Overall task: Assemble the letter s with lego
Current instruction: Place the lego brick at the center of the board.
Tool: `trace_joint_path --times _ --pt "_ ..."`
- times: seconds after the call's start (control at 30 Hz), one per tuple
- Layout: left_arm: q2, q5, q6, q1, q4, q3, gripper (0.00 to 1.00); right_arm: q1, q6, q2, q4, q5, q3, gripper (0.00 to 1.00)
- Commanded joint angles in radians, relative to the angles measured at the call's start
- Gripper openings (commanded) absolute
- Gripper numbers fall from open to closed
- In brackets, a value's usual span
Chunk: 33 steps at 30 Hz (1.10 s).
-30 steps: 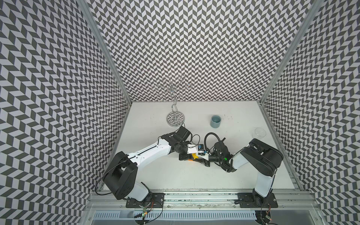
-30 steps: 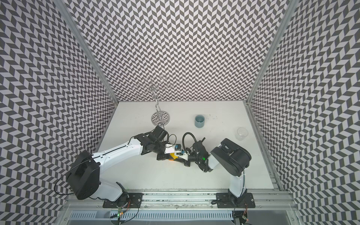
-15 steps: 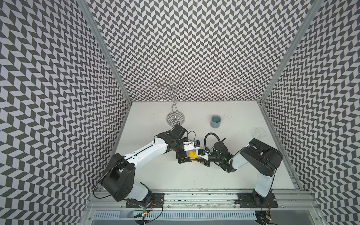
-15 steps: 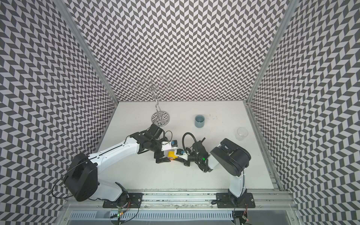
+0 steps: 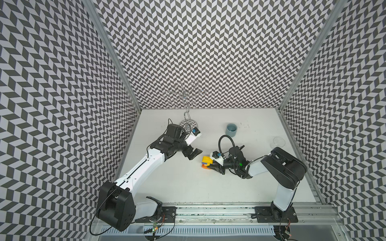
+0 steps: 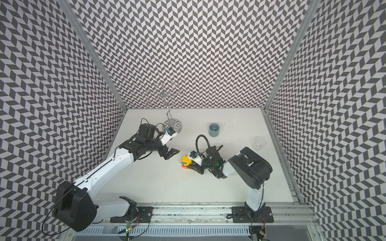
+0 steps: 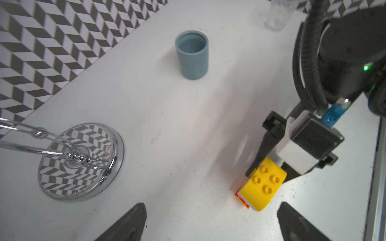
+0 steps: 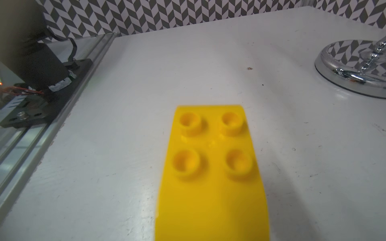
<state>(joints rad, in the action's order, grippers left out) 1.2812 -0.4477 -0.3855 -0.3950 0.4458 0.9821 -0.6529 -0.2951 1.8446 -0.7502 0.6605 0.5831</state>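
Observation:
The lego stack [image 5: 206, 165] [image 6: 184, 160] sits low over the white table near its middle. A yellow four-stud brick [image 7: 263, 183] is on top and an orange brick's edge [image 7: 240, 196] shows beneath; a blue-grey edge shows between them. My right gripper [image 5: 211, 166] [image 6: 189, 165] is shut on the stack from the right, one black finger [image 7: 265, 150] along each side. In the right wrist view the yellow brick [image 8: 213, 167] hides the jaws. My left gripper [image 5: 193, 153] [image 6: 170, 153] [image 7: 211, 227] stands open, apart from the stack on its left, with nothing between its fingers.
A grey cup [image 5: 231, 129] [image 7: 192, 54] stands behind the stack. A chrome wire stand's round base [image 5: 189, 123] [image 7: 81, 160] [image 8: 351, 66] is at the back, beside my left wrist. A clear plastic cup [image 5: 278, 141] stands near the right edge. Patterned walls close in three sides.
My left gripper has opened, let go of the stack and drawn back to the left and rear. The right gripper has kept its grip and place.

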Motion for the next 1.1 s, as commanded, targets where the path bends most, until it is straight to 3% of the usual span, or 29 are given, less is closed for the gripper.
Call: trace_joint_path --times 0.0,0.2,0.33,0.7,1.07 --pt "-0.043 0.024 0.205 0.021 -0.11 -0.017 1.0 0.011 0.11 -0.035 0.089 0.045 0.021 0.21" --pt "-0.079 0.127 0.425 0.072 -0.124 -0.03 0.99 0.028 0.235 -0.078 0.238 0.075 0.09 0.22" --pt "-0.083 0.11 0.544 0.098 -0.103 -0.025 1.0 0.032 0.321 -0.09 0.346 0.077 0.137 0.22" --pt "-0.151 0.09 0.644 0.125 -0.024 -0.047 1.0 0.039 0.517 -0.09 0.43 0.152 0.168 0.22" --pt "-0.179 0.046 0.721 0.131 0.01 -0.066 1.0 0.059 0.693 0.055 0.536 0.292 0.298 0.22"
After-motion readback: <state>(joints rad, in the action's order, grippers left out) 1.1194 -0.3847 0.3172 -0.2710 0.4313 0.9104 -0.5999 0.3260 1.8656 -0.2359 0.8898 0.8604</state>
